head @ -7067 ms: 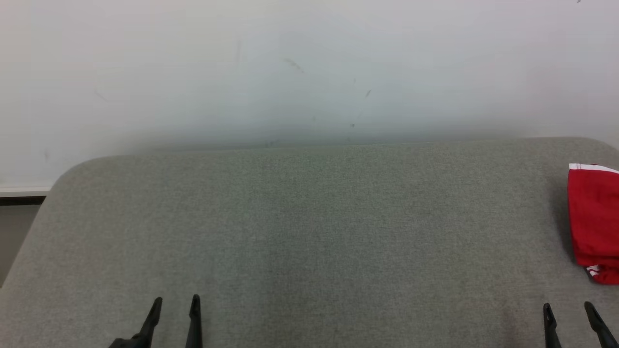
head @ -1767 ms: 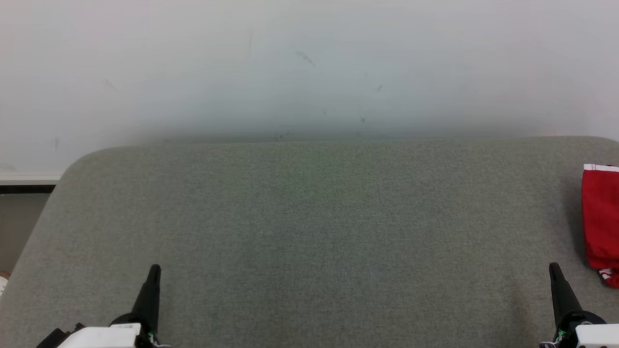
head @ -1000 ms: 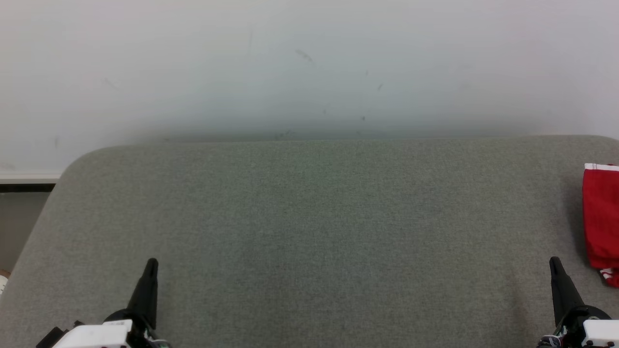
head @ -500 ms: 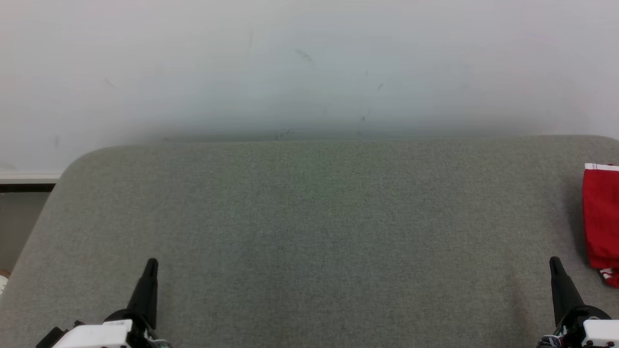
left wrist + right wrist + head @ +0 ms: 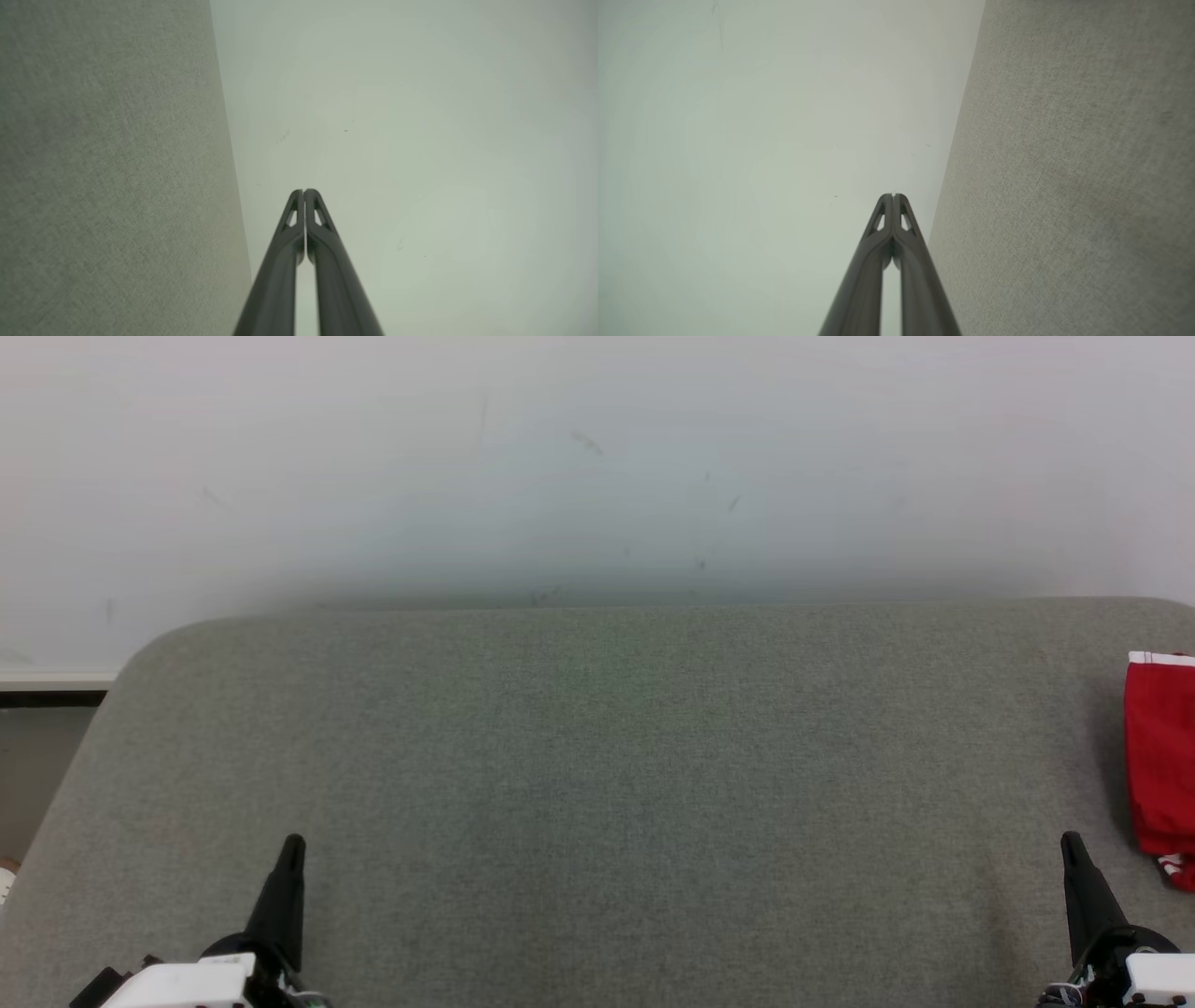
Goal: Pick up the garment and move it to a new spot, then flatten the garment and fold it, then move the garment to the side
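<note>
1. Now, the grey padded surface [image 5: 597,756] takes up most of the scene, running from the near edge back to the pale wall [image 5: 597,457] on the far side.
2. The red garment [image 5: 1158,756] lies at the right edge of that surface, a compact bundle with a white band along its far end. The picture's border cuts part of it off.
3. The left gripper [image 5: 293,842] sits near left, fingers pressed together, nothing between them.
4. The right gripper [image 5: 1070,840] sits near right, also pinched closed and empty. It is near the garment but apart from it.
5. My read is that the cloth looks set aside, so the job now is a clean park. The right arm should avoid any sideways brush that could drag the fold open.
</note>
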Tool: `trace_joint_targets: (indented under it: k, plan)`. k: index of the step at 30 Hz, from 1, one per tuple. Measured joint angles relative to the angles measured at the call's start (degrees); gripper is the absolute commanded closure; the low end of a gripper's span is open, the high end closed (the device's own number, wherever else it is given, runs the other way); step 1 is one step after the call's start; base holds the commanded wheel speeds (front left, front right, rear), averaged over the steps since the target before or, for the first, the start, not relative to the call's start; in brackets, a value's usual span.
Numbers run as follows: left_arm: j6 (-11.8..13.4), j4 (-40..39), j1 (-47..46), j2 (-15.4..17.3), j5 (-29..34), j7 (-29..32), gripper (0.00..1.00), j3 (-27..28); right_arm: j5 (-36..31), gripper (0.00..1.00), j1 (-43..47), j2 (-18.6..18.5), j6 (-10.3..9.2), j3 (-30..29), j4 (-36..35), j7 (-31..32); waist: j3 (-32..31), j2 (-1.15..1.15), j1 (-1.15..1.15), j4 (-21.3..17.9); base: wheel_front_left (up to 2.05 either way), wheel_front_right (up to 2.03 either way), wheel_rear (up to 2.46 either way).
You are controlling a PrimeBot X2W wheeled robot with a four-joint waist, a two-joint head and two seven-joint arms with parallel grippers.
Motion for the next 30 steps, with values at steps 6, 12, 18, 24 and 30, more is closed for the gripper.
trace_joint_targets:
  k: [6,12,18,24,30]
  plan:
    - [0.0,0.0,0.0,0.0,0.0,0.0,1.0,0.0,0.0,1.0,0.0,0.0,0.0,0.0,0.0,0.0,0.0,0.0,0.0,0.0,0.0,0.0,0.0]
    - [0.0,0.0,0.0,0.0,0.0,0.0,1.0,0.0,0.0,1.0,0.0,0.0,0.0,0.0,0.0,0.0,0.0,0.0,0.0,0.0,0.0,0.0,0.0]
    - [0.0,0.0,0.0,0.0,0.0,0.0,1.0,0.0,0.0,1.0,0.0,0.0,0.0,0.0,0.0,0.0,0.0,0.0,0.0,0.0,0.0,0.0,0.0]
    - [0.0,0.0,0.0,0.0,0.0,0.0,1.0,0.0,0.0,1.0,0.0,0.0,0.0,0.0,0.0,0.0,0.0,0.0,0.0,0.0,0.0,0.0,0.0]
    - [0.0,0.0,0.0,0.0,0.0,0.0,1.0,0.0,0.0,1.0,0.0,0.0,0.0,0.0,0.0,0.0,0.0,0.0,0.0,0.0,0.0,0.0,0.0]
